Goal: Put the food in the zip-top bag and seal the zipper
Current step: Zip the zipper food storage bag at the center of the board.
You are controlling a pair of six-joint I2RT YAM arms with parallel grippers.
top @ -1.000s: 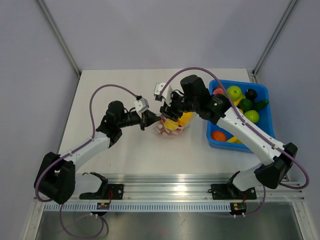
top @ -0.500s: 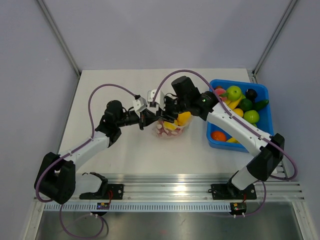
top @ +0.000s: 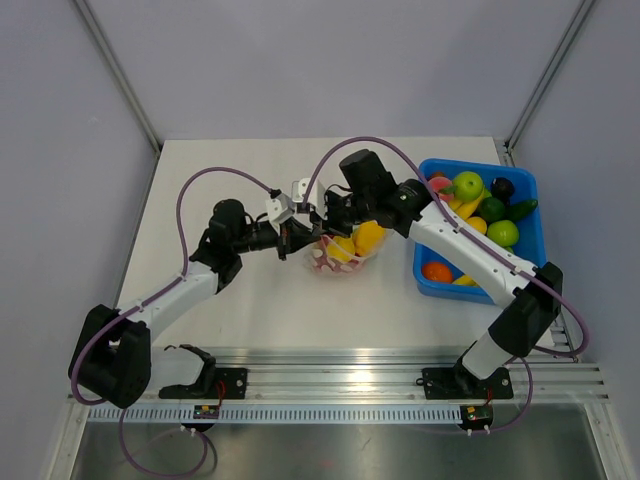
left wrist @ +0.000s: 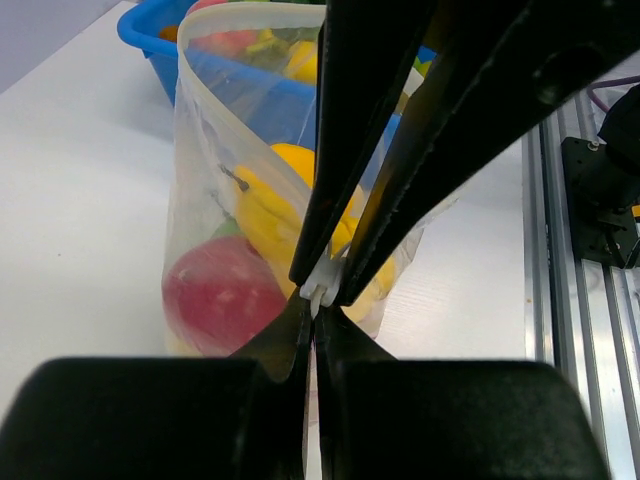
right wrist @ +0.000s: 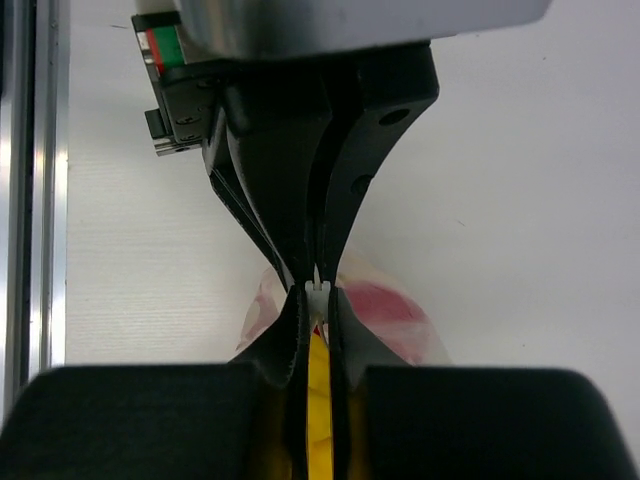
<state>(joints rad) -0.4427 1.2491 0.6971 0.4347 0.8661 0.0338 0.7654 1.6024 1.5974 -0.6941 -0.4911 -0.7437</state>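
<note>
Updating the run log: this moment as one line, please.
stage: sealing | left gripper: shut on zipper | right gripper: shut on zipper | zip-top bag: red and yellow food inside | blue bin: holds toy fruit

Both arms are extended toward frame centre; the left gripper (top: 303, 238) and right gripper (top: 322, 225) (jaws pressed closed) are shown tip to tip.
</note>
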